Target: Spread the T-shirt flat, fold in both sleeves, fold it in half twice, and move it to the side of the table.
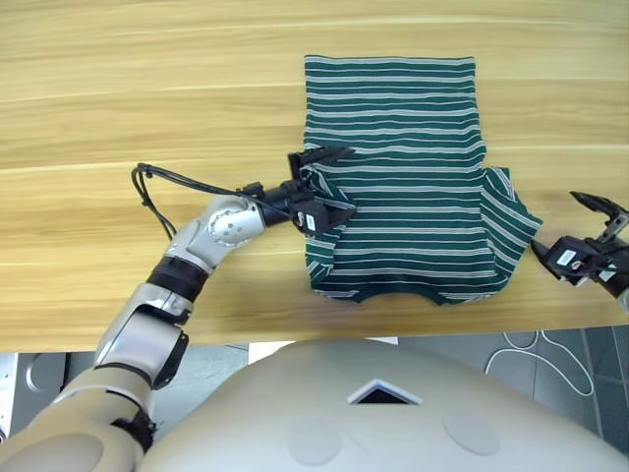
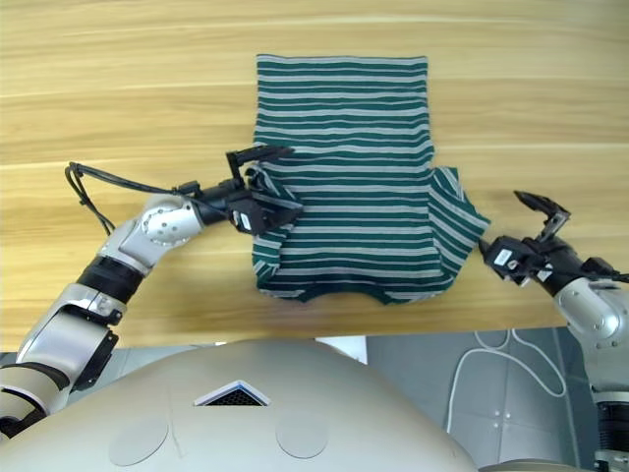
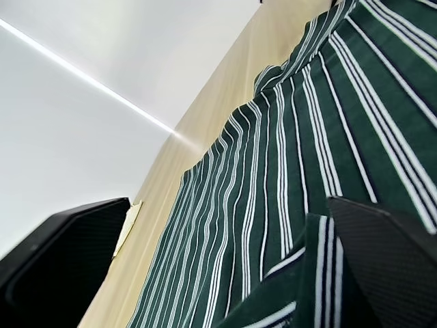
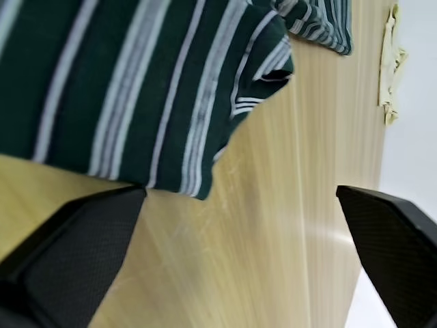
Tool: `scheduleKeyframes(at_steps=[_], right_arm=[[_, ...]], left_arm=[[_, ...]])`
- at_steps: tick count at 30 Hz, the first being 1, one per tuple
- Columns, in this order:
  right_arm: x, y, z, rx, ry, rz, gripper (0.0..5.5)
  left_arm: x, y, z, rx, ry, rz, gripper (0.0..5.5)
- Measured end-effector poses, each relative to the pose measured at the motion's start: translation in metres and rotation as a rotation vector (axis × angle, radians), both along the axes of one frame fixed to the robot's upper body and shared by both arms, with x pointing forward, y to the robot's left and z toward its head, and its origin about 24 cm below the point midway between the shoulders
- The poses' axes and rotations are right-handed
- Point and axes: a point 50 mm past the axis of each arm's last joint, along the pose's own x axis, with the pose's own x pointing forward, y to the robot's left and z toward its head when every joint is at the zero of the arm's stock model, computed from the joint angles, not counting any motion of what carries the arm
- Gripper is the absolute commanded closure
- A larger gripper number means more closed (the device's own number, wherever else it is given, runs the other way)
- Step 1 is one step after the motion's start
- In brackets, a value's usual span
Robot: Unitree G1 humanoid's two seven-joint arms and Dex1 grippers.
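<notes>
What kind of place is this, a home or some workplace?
Probably a lab or test room rather than a home, though I cannot be sure. A single striped T-shirt lies on a long wooden table, and a loose white cable lies on the grey tiled floor below.

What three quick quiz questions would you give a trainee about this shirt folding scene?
1. True or false: the right hand is gripping the T-shirt.
2. Which sleeve still sticks out sideways? A: the robot's left. B: the robot's right. C: neither.
3. Fill in: the left hand is at the shirt's ___ edge, by the robot's sides.

Key:
1. False; it is open, beside the shirt, one fingertip at its edge.
2. B.
3. Left.
</notes>
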Motion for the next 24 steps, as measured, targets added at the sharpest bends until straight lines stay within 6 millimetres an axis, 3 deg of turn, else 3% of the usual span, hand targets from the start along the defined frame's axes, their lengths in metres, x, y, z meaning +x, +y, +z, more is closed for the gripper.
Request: scheduleKeyframes(at_steps=[10,24], right_arm=[[0.005,-0.007,-0.009,0.010,-0.012,-0.047,0.35],[0.012,0.003,-0.023,0.039,0.020,-0.022,3.18]], left_arm=[[-0.001,-0.002,-0.003,-0.002,-0.002,0.009,0.12],[-0.001,-0.003,-0.005,0.004,-0.009,0.010,0.10]])
